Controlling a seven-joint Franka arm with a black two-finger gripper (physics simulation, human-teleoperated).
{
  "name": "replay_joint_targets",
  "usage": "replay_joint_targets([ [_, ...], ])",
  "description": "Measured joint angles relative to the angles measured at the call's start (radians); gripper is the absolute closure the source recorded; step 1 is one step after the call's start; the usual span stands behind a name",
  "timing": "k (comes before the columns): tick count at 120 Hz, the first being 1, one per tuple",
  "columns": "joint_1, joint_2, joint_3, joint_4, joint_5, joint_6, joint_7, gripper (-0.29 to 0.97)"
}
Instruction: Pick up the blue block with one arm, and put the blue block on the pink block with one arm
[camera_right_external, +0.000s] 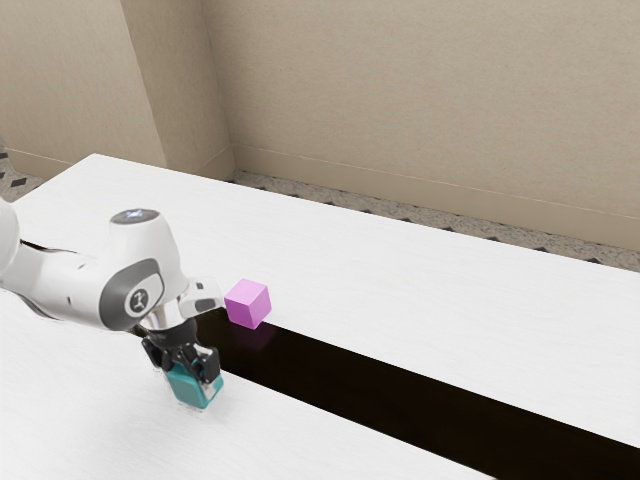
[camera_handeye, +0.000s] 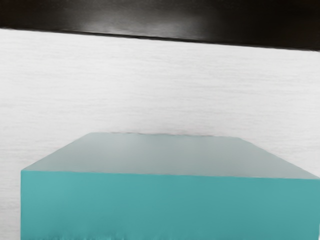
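Note:
A teal-blue block (camera_right_external: 190, 388) rests on the white table near its front edge, on the exterior view's left. My black gripper (camera_right_external: 189, 366) comes down over it, with its fingers against two sides of the block. In the wrist view the same block (camera_handeye: 165, 190) looms large just under my hand, its top face and one side showing. The pink block (camera_right_external: 247, 303) stands on the table a short way beyond and toward the exterior view's right of my gripper, at the edge of a dark strip.
A glossy black strip (camera_right_external: 400, 400) runs diagonally across the white table (camera_right_external: 420, 280) from the pink block toward the exterior view's lower right. In the wrist view the strip (camera_handeye: 160, 17) lies past the teal-blue block. Beige walls stand behind the table.

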Motion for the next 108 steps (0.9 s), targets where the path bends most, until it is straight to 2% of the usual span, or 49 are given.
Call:
replay_joint_targets([
  [14,-0.01,0.008,0.003,0.14,0.069,-0.01,-0.01,0.35],
  [36,-0.032,0.167,0.038,0.465,0.136,-0.131,-0.021,0.38],
  [49,-0.019,0.223,0.07,0.516,0.151,-0.179,-0.021,0.38],
  [69,-0.023,0.34,0.074,0.649,0.16,-0.219,-0.013,0.38],
  [108,-0.025,0.385,0.075,0.658,0.152,-0.234,-0.002,0.39],
])
